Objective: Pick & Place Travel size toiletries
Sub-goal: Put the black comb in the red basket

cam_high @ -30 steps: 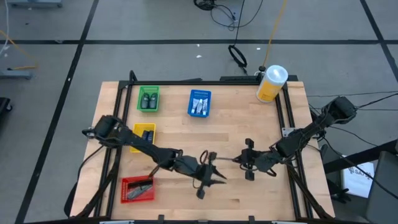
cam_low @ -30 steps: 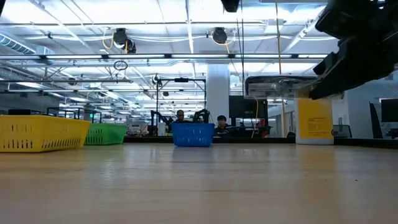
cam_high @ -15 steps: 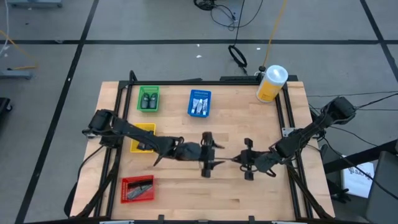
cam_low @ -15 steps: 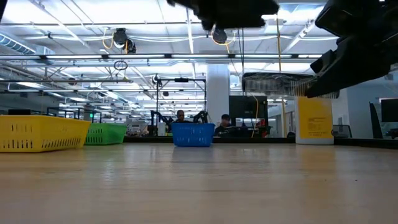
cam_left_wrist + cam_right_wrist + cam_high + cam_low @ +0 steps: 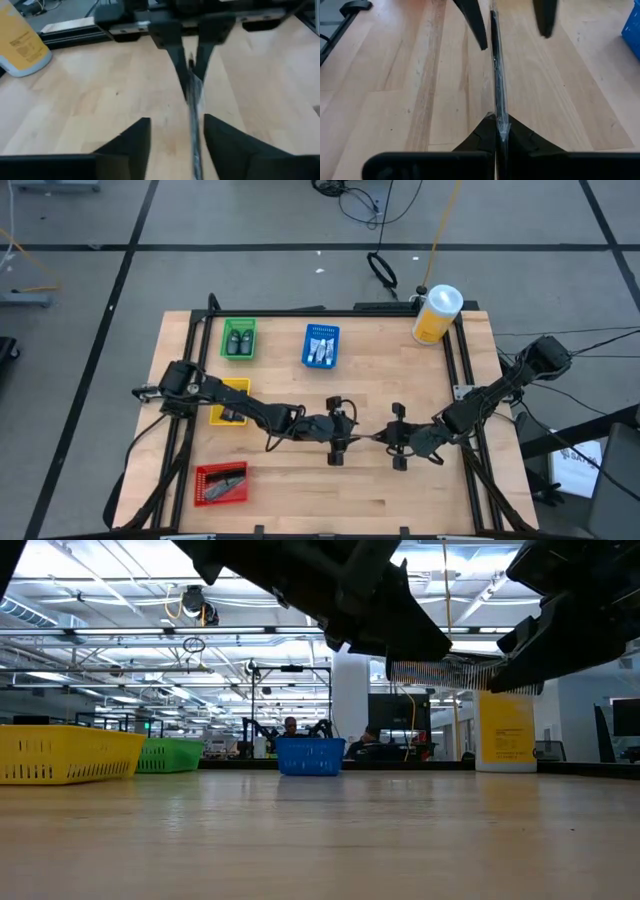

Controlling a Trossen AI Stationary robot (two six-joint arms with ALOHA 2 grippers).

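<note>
The right gripper (image 5: 385, 438) is clamped tight on a thin flat packet (image 5: 498, 85), held edge-on above the middle of the table (image 5: 400, 490). In the right wrist view its fingers (image 5: 485, 135) pinch the packet's near end, and the packet runs straight out ahead of them.

The left gripper (image 5: 348, 438) faces the right one from just beside it, with its fingers (image 5: 127, 145) parted. The packet's (image 5: 194, 115) free end sits in the gap between them, nearer the one finger than the other — whether it touches either, I cannot tell. Seen from the right wrist, the two left fingers (image 5: 472, 22) stand on either side of the packet's far end, apart.

Other toiletries lie in trays on the left arm's side of the table. The red tray (image 5: 200, 492) sits behind and to the side of the left gripper, holding a grey packet (image 5: 228, 486). The yellow tray (image 5: 216, 418) lies under the left arm. Ahead of both grippers, toward the far edge, stand the green tray (image 5: 223, 330) with dark little bottles (image 5: 238, 342) and the blue tray (image 5: 308, 332) with whitish tubes (image 5: 320, 348).

A yellow canister (image 5: 436, 314) stands at the far corner on the right arm's side — well apart from both grippers.
</note>
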